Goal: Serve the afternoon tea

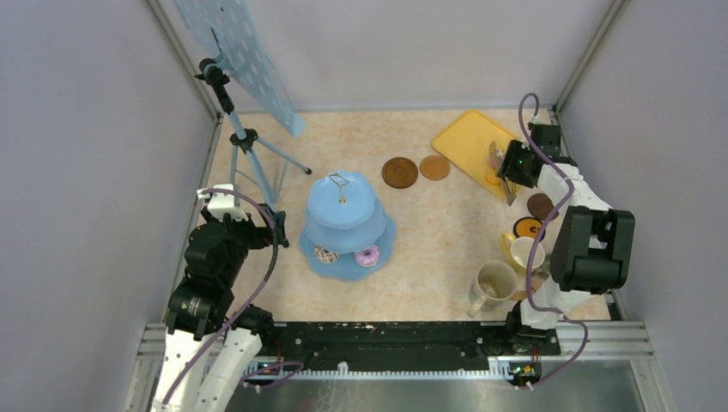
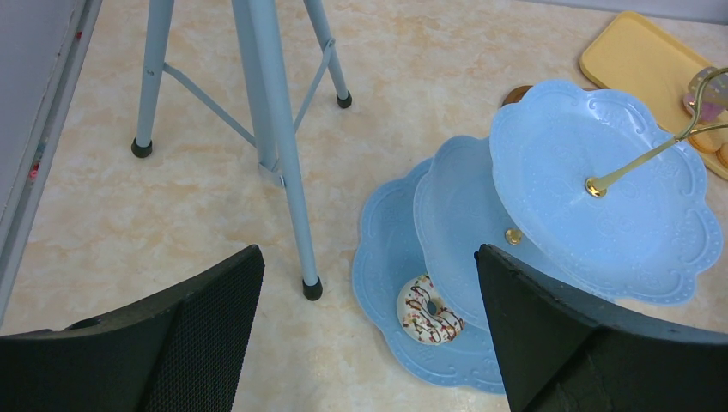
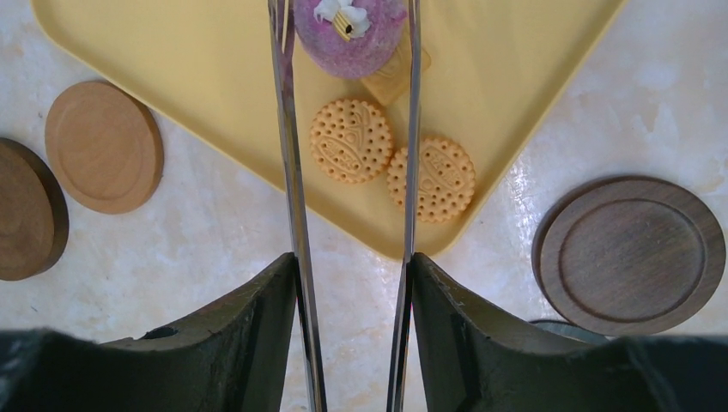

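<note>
My right gripper [image 3: 352, 270] is shut on the metal tongs [image 3: 292, 172], one steel arm pressed against each finger. The tong tips straddle a purple cupcake [image 3: 348, 30] on the yellow tray [image 3: 215, 77]; whether they touch it I cannot tell. Two orange biscuits [image 3: 350, 140] lie just nearer on the tray. A blue tiered stand [image 1: 347, 225] carries two donuts [image 1: 325, 254] on its lowest plate. My left gripper [image 2: 369, 257] hangs open beside the stand, to the left of the white sprinkled donut [image 2: 432, 311]. The beige mug [image 1: 495, 283] and yellow mug [image 1: 524, 251] stand near the right arm's base.
Brown coasters [image 1: 399, 172] lie left of the tray and another coaster [image 3: 631, 253] lies to its right. A small dark coaster [image 1: 528, 228] sits behind the yellow mug. A blue tripod [image 2: 275, 129] stands left of the tiered stand. Grey walls enclose the table.
</note>
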`<state>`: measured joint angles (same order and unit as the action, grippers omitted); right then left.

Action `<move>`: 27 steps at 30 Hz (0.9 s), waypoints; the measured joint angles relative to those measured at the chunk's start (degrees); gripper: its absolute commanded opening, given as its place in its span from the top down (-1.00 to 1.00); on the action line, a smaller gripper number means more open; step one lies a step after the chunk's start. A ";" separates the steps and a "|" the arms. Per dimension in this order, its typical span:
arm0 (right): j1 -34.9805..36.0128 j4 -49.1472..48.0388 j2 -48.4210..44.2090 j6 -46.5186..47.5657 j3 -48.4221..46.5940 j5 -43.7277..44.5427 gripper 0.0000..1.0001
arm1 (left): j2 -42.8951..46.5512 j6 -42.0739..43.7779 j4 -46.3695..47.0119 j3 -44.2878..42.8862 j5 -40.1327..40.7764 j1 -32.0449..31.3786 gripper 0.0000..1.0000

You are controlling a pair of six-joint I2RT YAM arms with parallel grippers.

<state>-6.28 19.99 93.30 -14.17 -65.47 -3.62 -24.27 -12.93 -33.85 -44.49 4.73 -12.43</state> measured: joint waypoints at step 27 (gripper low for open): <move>1.79 1.09 -2.38 0.68 -1.57 5.53 0.46 | -0.02 0.00 0.00 0.00 -0.20 0.02 -0.97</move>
<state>-4.49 21.08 90.91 -13.50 -67.05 1.91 -24.29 -12.93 -33.85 -44.49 4.54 -12.40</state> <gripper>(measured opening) 0.357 0.987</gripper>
